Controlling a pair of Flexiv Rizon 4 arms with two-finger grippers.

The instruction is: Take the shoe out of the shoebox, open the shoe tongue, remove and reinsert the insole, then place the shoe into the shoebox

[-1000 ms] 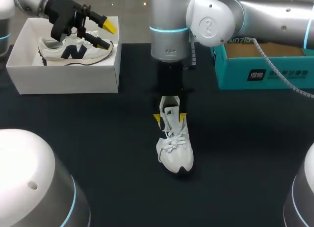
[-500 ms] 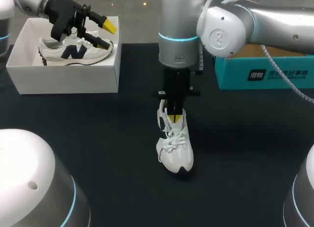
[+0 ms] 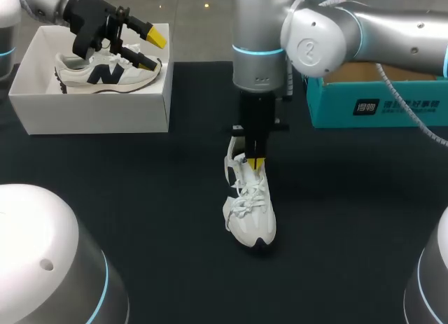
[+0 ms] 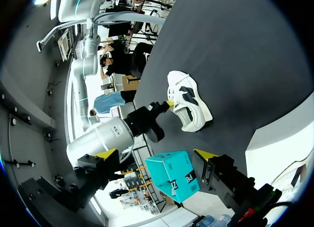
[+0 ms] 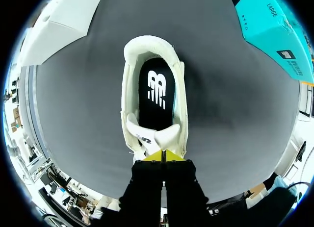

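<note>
Yellow-tipped right gripper (image 5: 163,156) is closed, its two tips pressed together with no gap showing. The tips sit at the upper edge of the tongue (image 5: 149,135) of the white shoe (image 3: 250,213). Whether any tongue material is caught between them cannot be told. The gripper hangs straight down over the shoe's opening from the right arm (image 3: 329,40), which comes in above the heel end. The shoe stands upright on the black table (image 3: 140,198), toe toward the robot and heel away, with the laces (image 3: 246,198) loose over the instep. Its black insole (image 5: 156,89) lies flat inside the shoe, in plain sight behind the tongue. Well apart from this shoe, beyond its heel and to the left-arm side, stands an open white shoebox (image 3: 91,110) containing a second shoe (image 3: 105,73) lying on its side. The left gripper (image 3: 151,48) hovers high up, well clear of that second shoe, fingers spread wide and holding nothing. Beyond the shoe's heel on the right-arm side sits a teal box (image 3: 378,107), partly under the right arm.
</note>
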